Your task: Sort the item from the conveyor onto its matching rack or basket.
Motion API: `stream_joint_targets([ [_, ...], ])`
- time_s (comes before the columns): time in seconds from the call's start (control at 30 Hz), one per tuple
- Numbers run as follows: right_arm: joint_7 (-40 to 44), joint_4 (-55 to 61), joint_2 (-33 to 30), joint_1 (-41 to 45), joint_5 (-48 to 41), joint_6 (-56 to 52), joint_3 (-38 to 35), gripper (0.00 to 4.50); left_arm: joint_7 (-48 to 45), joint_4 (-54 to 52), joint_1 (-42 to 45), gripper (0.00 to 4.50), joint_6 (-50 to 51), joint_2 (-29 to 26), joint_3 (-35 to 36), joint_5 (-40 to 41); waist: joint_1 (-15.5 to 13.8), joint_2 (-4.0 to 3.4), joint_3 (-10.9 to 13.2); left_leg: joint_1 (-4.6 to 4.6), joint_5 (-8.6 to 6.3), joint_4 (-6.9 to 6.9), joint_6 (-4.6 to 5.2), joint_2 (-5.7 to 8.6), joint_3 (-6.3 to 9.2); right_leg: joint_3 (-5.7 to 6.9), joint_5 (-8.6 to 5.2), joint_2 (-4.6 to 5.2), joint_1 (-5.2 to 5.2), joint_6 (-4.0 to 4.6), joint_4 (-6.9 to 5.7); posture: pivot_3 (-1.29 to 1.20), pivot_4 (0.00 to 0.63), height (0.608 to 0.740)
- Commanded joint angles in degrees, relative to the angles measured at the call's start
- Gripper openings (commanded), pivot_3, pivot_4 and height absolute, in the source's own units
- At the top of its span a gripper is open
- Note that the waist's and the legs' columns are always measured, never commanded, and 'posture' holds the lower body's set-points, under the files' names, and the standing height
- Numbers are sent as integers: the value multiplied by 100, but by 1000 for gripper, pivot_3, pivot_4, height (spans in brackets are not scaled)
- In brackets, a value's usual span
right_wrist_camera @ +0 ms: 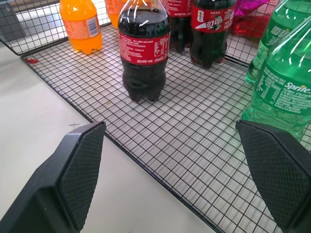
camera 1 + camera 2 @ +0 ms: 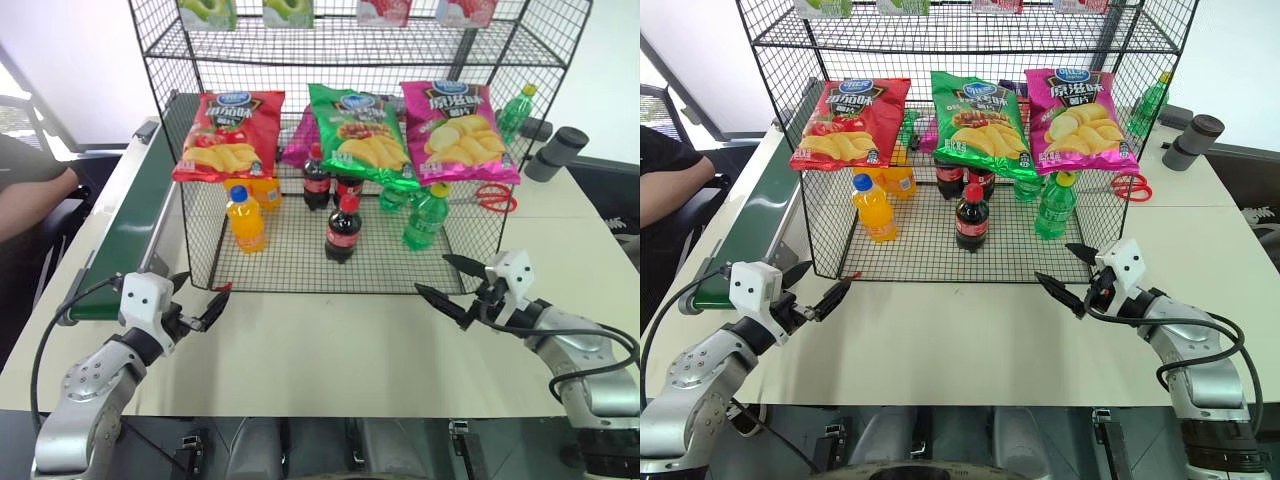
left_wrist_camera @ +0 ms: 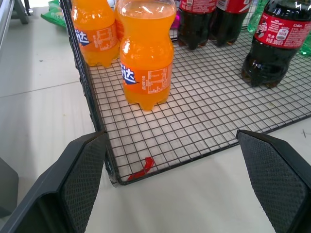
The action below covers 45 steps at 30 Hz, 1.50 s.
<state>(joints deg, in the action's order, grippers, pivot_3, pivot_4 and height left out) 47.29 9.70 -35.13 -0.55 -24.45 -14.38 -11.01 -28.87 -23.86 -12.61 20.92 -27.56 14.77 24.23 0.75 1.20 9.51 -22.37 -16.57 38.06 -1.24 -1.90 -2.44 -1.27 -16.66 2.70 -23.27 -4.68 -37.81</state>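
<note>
A small cola bottle (image 2: 343, 230) with a red cap and red label stands upright on the front middle of the bottom tier of the black wire rack (image 2: 290, 268). Two more cola bottles (image 2: 317, 180) stand behind it. The dark green conveyor (image 2: 132, 210) runs along the table's left side, and I see nothing on its belt. My left gripper (image 2: 205, 290) hovers open and empty off the rack's front left corner. My right gripper (image 2: 432, 273) hovers open and empty off the front right corner. The right wrist view shows the cola bottle (image 1: 144, 51) ahead of its fingers (image 1: 80, 165).
Orange-drink bottles (image 2: 245, 218) stand at the left of the tier and green soda bottles (image 2: 428, 215) at the right. Chip bags (image 2: 228, 135) hang above them. Red scissors (image 2: 492, 196) and a grey cylinder (image 2: 556, 152) lie on the table to the right. A person's arm (image 2: 30, 190) is beside the conveyor.
</note>
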Motion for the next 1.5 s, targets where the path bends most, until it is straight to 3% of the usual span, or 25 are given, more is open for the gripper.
stream_joint_targets([
  [0.03, -31, 226, -5, 69, -57, 17, -54, 4455, -110, -226, 46, 4500, -107, -68, 69, 56, 0, 0, 0, 0, 0, 0, 0, 0, 0, 0, 0, 0, 0, 0, 0, 0, 150, 734],
  [1.5, 40, 70, -241, -31, -36, 100, -337, 4455, -157, -2, 33, 4500, -281, -119, 142, -65, 2, 0, 0, 2, 0, 2, 0, 0, 0, 0, 1, -3, 2, -1, -2, 0, 150, 734],
])
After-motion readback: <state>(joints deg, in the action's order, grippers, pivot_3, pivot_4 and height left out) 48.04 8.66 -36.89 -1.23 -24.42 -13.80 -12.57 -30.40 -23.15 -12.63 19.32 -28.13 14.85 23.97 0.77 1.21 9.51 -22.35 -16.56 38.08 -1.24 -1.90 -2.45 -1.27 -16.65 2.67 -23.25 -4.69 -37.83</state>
